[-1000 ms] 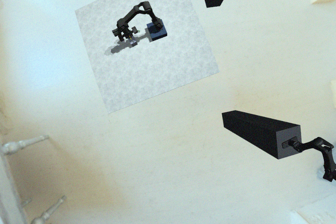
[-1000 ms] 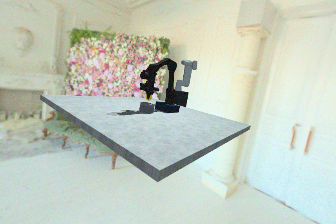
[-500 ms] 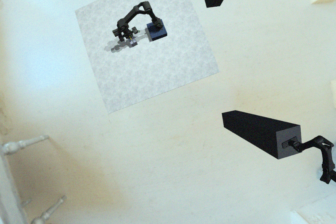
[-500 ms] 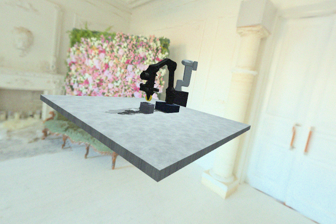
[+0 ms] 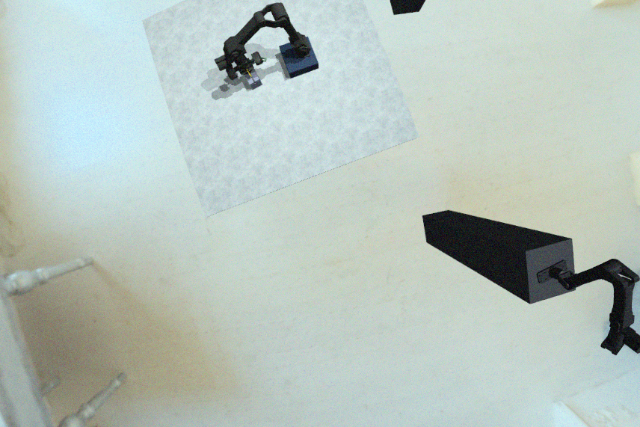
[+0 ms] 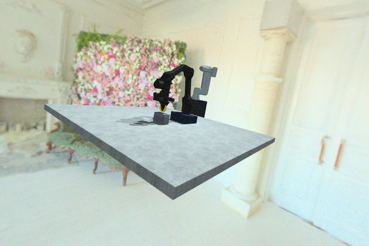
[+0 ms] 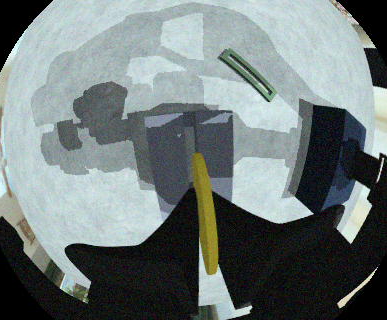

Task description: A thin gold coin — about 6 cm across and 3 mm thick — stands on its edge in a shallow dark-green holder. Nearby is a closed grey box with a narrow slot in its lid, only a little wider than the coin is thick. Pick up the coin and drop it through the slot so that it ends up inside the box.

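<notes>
My gripper [image 5: 247,69] [image 6: 163,110] [image 7: 197,194] is shut on the gold coin [image 5: 249,72] [image 6: 166,108] [image 7: 207,225], which stands on edge between the fingertips. The grey box [image 5: 254,82] [image 6: 160,118] [image 7: 172,165] is below it. In the exterior view the coin's lower edge is just above the lid, and I cannot tell if they touch. In the wrist view the coin's far end lies over the lid, close to the narrow slot line and nearly along it. Shadow covers much of the lid, and the near part of the slot is hidden. The green holder [image 7: 245,76] is empty.
The arm's dark blue base block [image 5: 303,69] [image 6: 182,117] [image 7: 324,157] stands to the right of the box in all views. The holder lies beyond the box in the wrist view, towards the base side. All stand on the grey table top [image 5: 289,137] [image 6: 167,151].
</notes>
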Robot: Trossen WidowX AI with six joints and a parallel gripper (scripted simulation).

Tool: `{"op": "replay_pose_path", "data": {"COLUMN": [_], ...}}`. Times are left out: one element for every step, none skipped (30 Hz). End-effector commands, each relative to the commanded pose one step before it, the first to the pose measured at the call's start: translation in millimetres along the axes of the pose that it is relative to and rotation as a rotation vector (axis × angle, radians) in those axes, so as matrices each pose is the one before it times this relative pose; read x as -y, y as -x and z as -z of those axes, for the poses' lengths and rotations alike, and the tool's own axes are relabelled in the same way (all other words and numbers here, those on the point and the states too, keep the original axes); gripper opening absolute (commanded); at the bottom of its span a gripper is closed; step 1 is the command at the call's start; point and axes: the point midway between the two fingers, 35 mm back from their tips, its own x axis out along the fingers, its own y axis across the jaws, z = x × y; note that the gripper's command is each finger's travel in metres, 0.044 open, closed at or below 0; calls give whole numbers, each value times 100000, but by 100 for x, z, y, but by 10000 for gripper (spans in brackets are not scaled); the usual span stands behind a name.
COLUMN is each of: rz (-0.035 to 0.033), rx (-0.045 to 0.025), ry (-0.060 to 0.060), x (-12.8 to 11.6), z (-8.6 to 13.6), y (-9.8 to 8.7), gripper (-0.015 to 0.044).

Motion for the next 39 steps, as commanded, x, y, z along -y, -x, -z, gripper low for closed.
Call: {"op": "replay_pose_path", "data": {"rz": [254, 0, 0, 0, 0, 0, 0, 0, 0, 0, 0, 0, 0, 0, -297, 0, 0, 0, 0, 0, 0, 0, 0, 0, 0, 0, 0, 0, 0, 3, 8, 13, 18, 14, 9, 3, 0, 0, 67], "rx": [3, 0, 0, 0, 0, 0, 0, 0, 0, 0, 0, 0, 0, 0, 5, 0, 0, 0, 0, 0, 0, 0, 0, 0, 0, 0, 0, 0, 0, 0, -1, -1, -1, -1, -1, 0, 0, 0, -6], "ry": [383, -9, -13, -16, -17, -19, -20, -21, -21, -22, -22, -22, -23, -20, -80, 0, 0, 0, 0, 0, 0, 0, 0, 0, 0, 0, 0, 0, 0, 0, -1, -1, -1, -1, -1, 0, 0, 0, -2], "x": [54, 1, 1, 2, 2, 3, 3, 3, 3, 3, 2, 2, 1, 1, -83, 0, 0, 0, 0, 0, 0, 0, 0, 0, 0, 0, 0, 0, 0, -1, -3, -1, 5, 10, 8, 3, 0, 0, 7], "z": [27, 2, 1, 1, 0, 0, 0, 0, 0, 0, 0, 0, 0, 0, -18, 0, 0, 0, 0, 0, 0, 0, 0, 0, 0, 0, 0, 0, 0, 0, -1, -1, -1, 0, 0, 0, 0, 0, 1], "y": [-266, -46, -45, -45, -45, -44, -44, -44, -44, -44, -44, -43, -41, -36, 217, 0, 0, 0, 0, 0, 0, 0, 0, 0, 0, 0, 0, 0, 0, 72, 216, 361, 469, 363, 218, 73, 0, 0, 243], "gripper": [0, 0, 0, 0, 0, 0, 0, 0, 0, 0, 0, 0, 0, 0, 26, 53, 79, 105, 131, 158, 161, 161, 161, 161, 161, 161, 161, 161, 161, 187, 213, 239, 266, 292, 318, 344, 371, 397, 423]}}
